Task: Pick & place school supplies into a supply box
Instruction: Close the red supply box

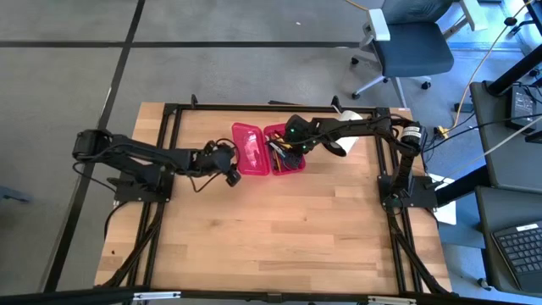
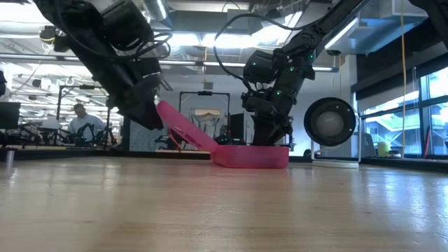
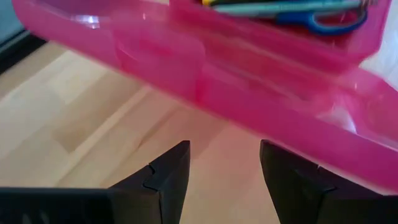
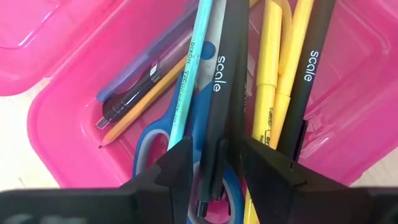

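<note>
Pale wooden desk [image 1: 279, 229], grey floor and an office chair [image 1: 406, 47] behind, a person seated far off across the room. The pink supply box [image 1: 267, 150] lies open at the desk's back. Right tool [image 4: 211, 163] is inside its tray, fingers nearly closed around a black pen [image 4: 219, 106] among 2 yellow pens and blue-handled scissors [image 4: 149, 152]. Left tool [image 3: 221, 171] is open beside the tilted lid [image 2: 183, 126], holding nothing.

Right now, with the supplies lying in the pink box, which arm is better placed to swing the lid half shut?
Probably the left. Its open left gripper sits right at the raised lid half of the translucent red-pink plastic supply box, while the right gripper is down among the pens, pencils and blue-handled scissors.
</note>
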Motion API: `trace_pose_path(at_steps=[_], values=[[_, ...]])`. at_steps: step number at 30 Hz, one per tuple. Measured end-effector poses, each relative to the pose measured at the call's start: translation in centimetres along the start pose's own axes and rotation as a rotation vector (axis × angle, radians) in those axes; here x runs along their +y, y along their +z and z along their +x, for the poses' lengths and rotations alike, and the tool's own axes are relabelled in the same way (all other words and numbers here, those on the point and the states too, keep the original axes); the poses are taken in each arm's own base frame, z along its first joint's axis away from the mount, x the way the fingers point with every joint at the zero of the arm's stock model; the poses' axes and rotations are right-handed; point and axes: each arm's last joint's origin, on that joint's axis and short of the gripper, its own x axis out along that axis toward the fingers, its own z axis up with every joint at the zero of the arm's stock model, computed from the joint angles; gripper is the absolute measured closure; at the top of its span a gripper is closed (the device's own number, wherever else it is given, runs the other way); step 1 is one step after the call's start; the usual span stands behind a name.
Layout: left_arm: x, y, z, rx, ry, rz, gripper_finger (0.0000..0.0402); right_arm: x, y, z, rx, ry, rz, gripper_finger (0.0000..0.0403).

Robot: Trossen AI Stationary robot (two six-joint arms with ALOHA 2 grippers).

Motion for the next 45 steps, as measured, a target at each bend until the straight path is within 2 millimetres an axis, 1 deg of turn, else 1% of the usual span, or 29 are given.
trace_pose_path(at_steps=[7, 13, 18, 22, 27, 29, 31, 34, 37, 41, 45], values=[[0.3, 1.3, 0.1, -0.09, -0.018, -0.033, 0.0216, 0.1, 0.1, 0.0, -0.007, 0.002, -0.004, 0.0265], [0.1, 2.9, 0.0, -0.216, -0.099, -0.02, 0.0213, 0.2, 0.5, 0.0, -0.051, 0.01, -0.013, 0.0265], [0.6, 3.8, 0.2, -0.273, -0.132, -0.032, 0.0213, 0.2, 0.8, 0.0, -0.079, 0.016, -0.019, 0.0265], [1.6, 4.2, 0.9, -0.258, -0.125, -0.056, 0.0213, 0.3, 0.9, -0.1, -0.098, 0.02, -0.023, 0.0265], [2.7, 4.2, 2.5, -0.223, -0.142, -0.079, 0.0213, 1.0, 1.7, -0.4, -0.142, 0.024, -0.072, 0.0265], [2.8, 4.4, 3.2, -0.228, -0.173, -0.079, 0.0215, 1.7, 2.4, -1.4, -0.177, -0.01, -0.107, 0.0265], [2.6, 4.5, 3.8, -0.25, -0.221, -0.067, 0.0215, 2.4, 2.8, -2.8, -0.203, -0.093, -0.149, 0.0265], [2.4, 4.7, 4.4, -0.277, -0.274, -0.063, 0.0213, 3.3, 2.8, -5.3, -0.223, -0.215, -0.189, 0.0265], [2.2, 5.2, 4.7, -0.282, -0.274, -0.042, 0.0213, 4.1, 1.9, -8.2, -0.206, -0.243, -0.2, 0.0265], [1.8, 6.2, 5.3, -0.292, -0.269, -0.006, 0.0215, 4.6, -0.2, -11.3, -0.176, -0.246, -0.178, 0.0265], [1.5, 8.1, 5.8, -0.299, -0.252, 0.034, 0.0213, 4.9, -1.8, -14.0, -0.237, -0.222, -0.158, 0.0265]])
